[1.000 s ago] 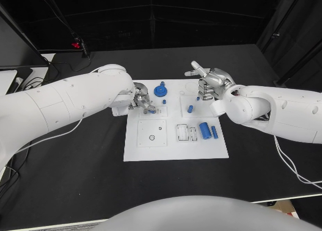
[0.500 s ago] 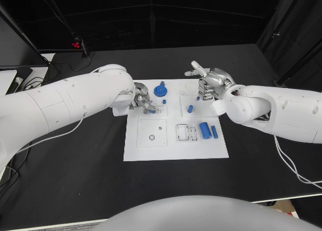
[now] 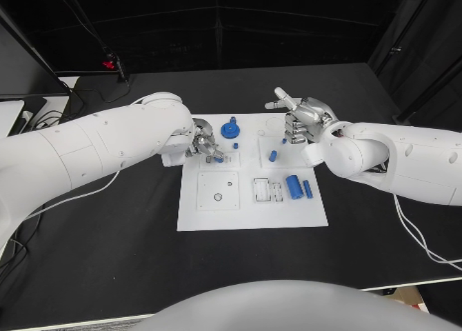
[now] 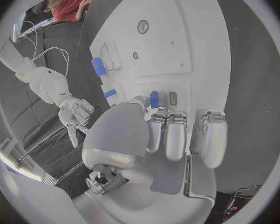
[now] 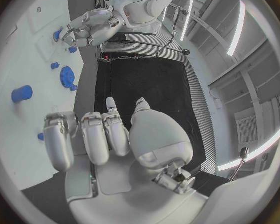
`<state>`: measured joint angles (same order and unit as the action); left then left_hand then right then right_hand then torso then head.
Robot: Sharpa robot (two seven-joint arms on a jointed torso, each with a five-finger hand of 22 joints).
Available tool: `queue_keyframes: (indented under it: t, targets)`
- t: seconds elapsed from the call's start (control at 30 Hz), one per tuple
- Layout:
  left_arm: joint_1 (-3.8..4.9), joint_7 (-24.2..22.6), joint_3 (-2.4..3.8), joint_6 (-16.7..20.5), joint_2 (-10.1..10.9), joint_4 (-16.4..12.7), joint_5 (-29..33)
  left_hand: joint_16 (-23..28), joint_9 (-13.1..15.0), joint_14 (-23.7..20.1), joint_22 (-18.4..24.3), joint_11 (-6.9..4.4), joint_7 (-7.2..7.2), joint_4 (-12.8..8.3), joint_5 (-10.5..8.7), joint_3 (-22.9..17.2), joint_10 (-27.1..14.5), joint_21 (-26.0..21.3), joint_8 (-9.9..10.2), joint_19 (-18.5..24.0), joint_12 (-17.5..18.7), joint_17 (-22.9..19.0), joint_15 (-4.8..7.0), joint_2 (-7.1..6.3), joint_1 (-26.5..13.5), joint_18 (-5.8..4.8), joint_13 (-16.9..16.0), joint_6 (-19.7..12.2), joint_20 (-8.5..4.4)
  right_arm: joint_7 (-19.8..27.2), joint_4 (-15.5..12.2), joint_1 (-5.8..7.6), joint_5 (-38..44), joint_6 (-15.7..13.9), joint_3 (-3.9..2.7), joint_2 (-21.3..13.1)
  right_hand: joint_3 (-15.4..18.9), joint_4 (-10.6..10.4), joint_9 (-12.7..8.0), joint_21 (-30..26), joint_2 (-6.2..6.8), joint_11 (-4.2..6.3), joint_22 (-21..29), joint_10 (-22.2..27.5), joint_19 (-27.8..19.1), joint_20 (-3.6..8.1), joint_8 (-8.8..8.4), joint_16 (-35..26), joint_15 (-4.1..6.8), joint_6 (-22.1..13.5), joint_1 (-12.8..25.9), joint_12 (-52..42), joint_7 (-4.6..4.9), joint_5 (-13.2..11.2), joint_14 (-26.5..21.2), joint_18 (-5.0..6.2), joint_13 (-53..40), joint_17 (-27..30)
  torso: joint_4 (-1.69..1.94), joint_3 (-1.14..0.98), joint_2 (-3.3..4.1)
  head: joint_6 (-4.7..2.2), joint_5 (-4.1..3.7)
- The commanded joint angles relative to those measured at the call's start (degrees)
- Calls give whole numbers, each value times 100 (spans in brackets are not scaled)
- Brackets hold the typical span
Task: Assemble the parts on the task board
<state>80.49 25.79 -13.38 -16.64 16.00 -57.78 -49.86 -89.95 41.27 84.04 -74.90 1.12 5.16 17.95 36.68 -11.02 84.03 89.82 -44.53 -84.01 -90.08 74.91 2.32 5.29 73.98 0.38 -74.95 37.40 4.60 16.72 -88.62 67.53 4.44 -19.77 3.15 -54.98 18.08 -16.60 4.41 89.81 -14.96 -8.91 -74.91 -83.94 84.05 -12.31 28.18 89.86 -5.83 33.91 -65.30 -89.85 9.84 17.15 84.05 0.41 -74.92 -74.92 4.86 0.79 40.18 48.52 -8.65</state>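
Your left hand (image 3: 203, 147) pinches a small blue part (image 3: 218, 159) at the task board's (image 3: 251, 214) ten o'clock; your right hand (image 3: 298, 118) hovers empty near one o'clock.

Board (image 3: 251, 214): smooth matt white plastic on a matt black desk (image 3: 112, 262). Parts (image 3: 293, 183): smooth blue plastic. Left hand (image 3: 204, 146) and right hand (image 3: 303, 118): brushed silver metal on glossy white arms (image 3: 82, 148).

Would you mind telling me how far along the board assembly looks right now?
Early. A blue gear already stands on the task board. The left hand pinches a small blue part; the right hand hovers. Two loose blue cylinders still lie unplaced.
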Motion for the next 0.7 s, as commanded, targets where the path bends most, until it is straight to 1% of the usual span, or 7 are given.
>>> queue_keyframes:
  t: [0.03, 0.13, 0.3, 0.7]
  targets:
    - [-31, 121, -16, -34, -5, 1, -8, -5, 18, 596, -1510, 30, -27, -113, -117, -125, 597, 18, 41, -599, 8, 1509, -43, -4, -83, -38, -1505, 53, 15, 30, -19, 8, -4, 13, -3, 0, -19, -9, -8, -17, -57, -2, -1487, -606, 549, 38, 13, 14, 18, -40, -3, -15, 326, 24, 595, -25, -1508, -1508, 2, 1, 1, 4, 0]
    - [-34, 128, -16, -27, -6, 3, -10, -5, 31, 596, -1510, 40, -17, -111, -271, -97, 597, 18, 82, -599, 8, 1509, -51, -19, -184, -38, -1505, 25, 23, 30, -15, 8, -4, 16, -3, 5, -19, -9, -8, -17, -57, -2, -1487, -606, 549, 38, 13, 14, 18, -40, -3, -15, 326, 24, 595, -25, -1508, -1508, 3, 1, -1, 4, -2]
    - [-37, 134, -16, -20, -7, -3, -12, -5, 24, 596, -1510, 62, 5, -113, -604, 26, 597, 18, 187, -599, 8, 1509, -71, -68, -408, -38, -1505, -30, 41, 30, -12, 8, -4, 17, -3, 7, -19, -9, -8, -17, -57, -2, -1487, -606, 549, 38, 13, 14, 18, -40, -3, -15, 326, 24, 595, -25, -1508, -1508, 2, 4, 0, 7, -3]
    - [-44, 121, -16, -35, -14, -4, -12, -5, 23, 596, -1510, 78, 23, -112, -795, 164, 597, 18, 256, -599, 8, 1509, -86, -111, -576, -38, -1505, -44, 56, 29, -7, 8, -4, 18, -3, 12, -15, -11, -10, -22, -63, -4, -1483, -606, 542, 37, 18, 14, 17, -49, -1, -15, 328, 23, 595, -23, -1508, -1508, 1, 1, 0, 8, -8]
